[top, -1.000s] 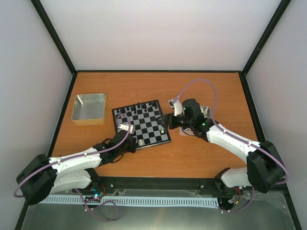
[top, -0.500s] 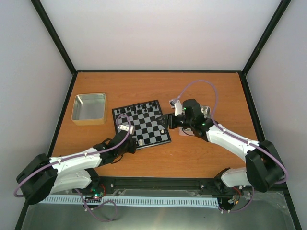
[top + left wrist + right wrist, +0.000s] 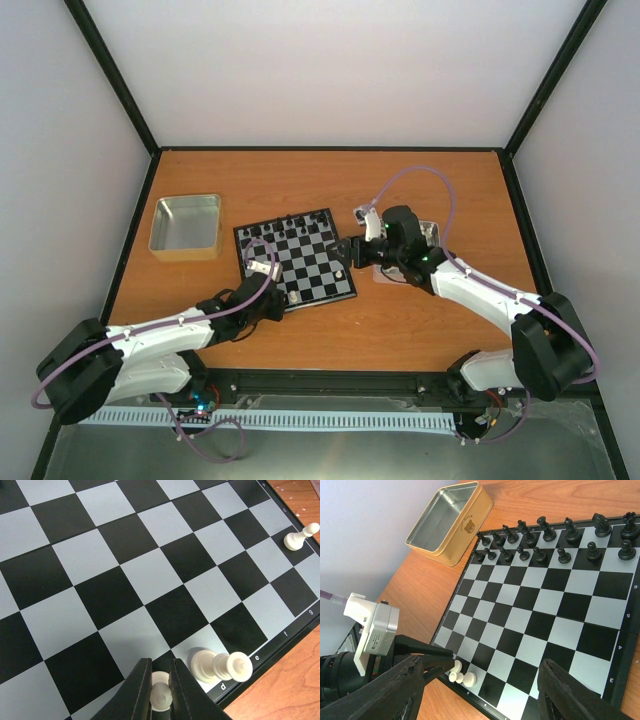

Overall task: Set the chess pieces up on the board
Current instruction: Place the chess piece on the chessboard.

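**STATUS: LEFT END EFFECTOR CLAMPED ON ONE PIECE, RIGHT END EFFECTOR OPEN**

**Board.** The board (image 3: 308, 262) lies flat near the middle of the surface (image 3: 400, 330), turned slightly out of square with the surface edges. The black pieces (image 3: 545, 540) stand in two rows along its far side.

**Left end effector.** The left end effector (image 3: 161, 692) is at the near edge of the board. Its fingers (image 3: 137, 690) are closed to a narrow gap on a small cream-white piece (image 3: 161, 697). The frames do not show whether this piece's base touches the board.

**Adjacent pieces.**
- A taller cream-white piece (image 3: 217, 665) stands just beside the held one, on the edge-row square marked "d". It is not in contact with the fingers.
- A cream-white pawn (image 3: 297, 537) stands on a dark square near the board's right-hand edge, well apart from the other two.

**Right end effector.** The right end effector (image 3: 480, 690) is just beside the right-hand edge of the board. Its jaws are spread wide and hold nothing.

**Other items.**
- A square metal tin (image 3: 185, 227) sits on the surface left of the board, apart from it.
- A second metal tray (image 3: 432, 232) is partly hidden behind the right arm.
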